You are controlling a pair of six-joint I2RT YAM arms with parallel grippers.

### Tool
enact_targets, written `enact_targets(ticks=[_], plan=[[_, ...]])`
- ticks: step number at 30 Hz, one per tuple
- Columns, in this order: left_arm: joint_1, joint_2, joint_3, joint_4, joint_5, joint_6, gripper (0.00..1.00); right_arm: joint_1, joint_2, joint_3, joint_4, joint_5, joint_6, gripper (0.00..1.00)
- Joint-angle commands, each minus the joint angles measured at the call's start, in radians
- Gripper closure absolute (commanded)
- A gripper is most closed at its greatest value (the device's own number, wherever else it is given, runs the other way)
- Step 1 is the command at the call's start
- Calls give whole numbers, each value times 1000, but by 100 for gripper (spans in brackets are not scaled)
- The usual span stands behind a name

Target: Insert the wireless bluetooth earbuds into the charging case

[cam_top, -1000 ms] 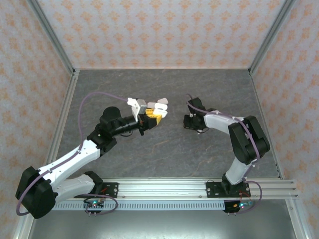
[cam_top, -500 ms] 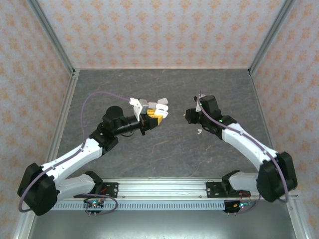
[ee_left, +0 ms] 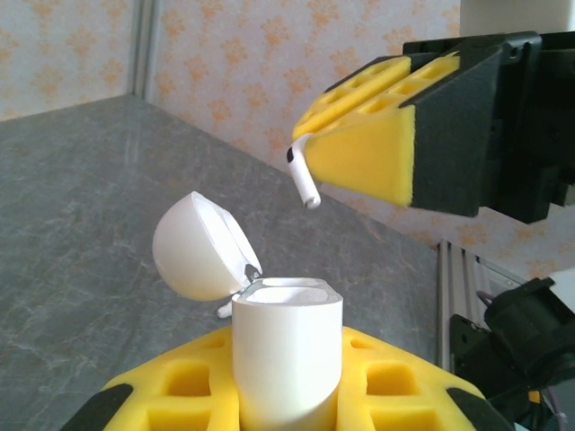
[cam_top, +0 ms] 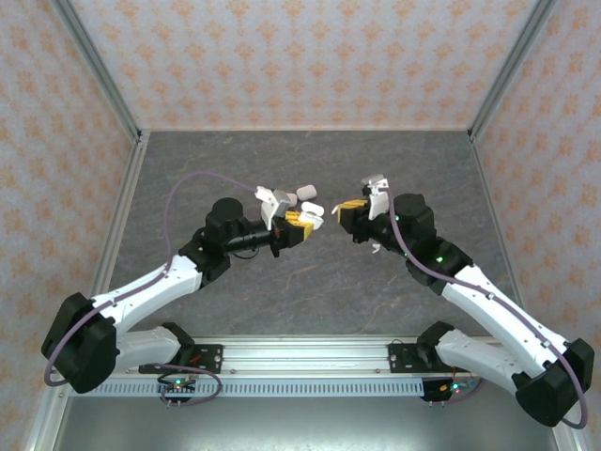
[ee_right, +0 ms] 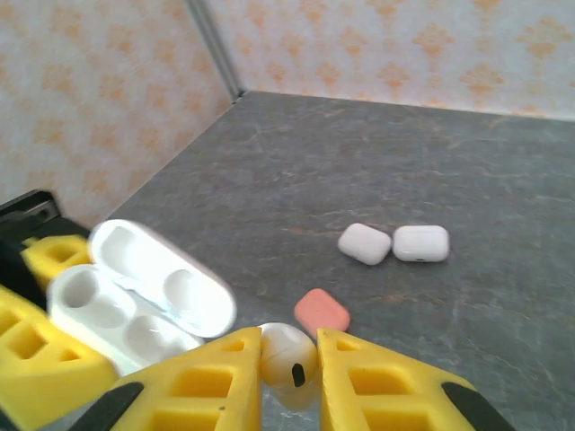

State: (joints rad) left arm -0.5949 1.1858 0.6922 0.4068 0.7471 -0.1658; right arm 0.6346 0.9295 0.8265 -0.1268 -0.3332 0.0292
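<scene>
Both arms are raised over the grey worktop, their ends facing each other near its centre. The left fingers are closed narrowly on the body of a white charging case, gripping it from both sides. The case stands upright between the yellow pads, its rounded lid hinged fully open and tipped away to the left in the left wrist view. From the right wrist view the two wells inside the case appear empty. The right fingers are closed narrowly on one white earbud, pinched by its bulb end. From the left wrist the earbud's stem projects downward from the tip of those fingers. It is held in the air, above and to the right of the case mouth, clear of it and not touching. Overhead, the left fingers and right fingers are near one another with a visible gap between. On the worktop beyond lie two white closed cases, side by side and almost touching, with a pink case near them.
</scene>
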Motion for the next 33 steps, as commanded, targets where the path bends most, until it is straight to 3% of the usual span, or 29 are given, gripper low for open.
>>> enact_targets(ticks=[1,10,33], plan=[[-18,3,57,9,46,18,100,51,-8,64,23,38,-85,80],[-29,16,79,-7,60,37,100,112,29,118,15,39,-140,81],[-37,13,84,-18,67,44,100,122,65,132,25,-52,-133,81]])
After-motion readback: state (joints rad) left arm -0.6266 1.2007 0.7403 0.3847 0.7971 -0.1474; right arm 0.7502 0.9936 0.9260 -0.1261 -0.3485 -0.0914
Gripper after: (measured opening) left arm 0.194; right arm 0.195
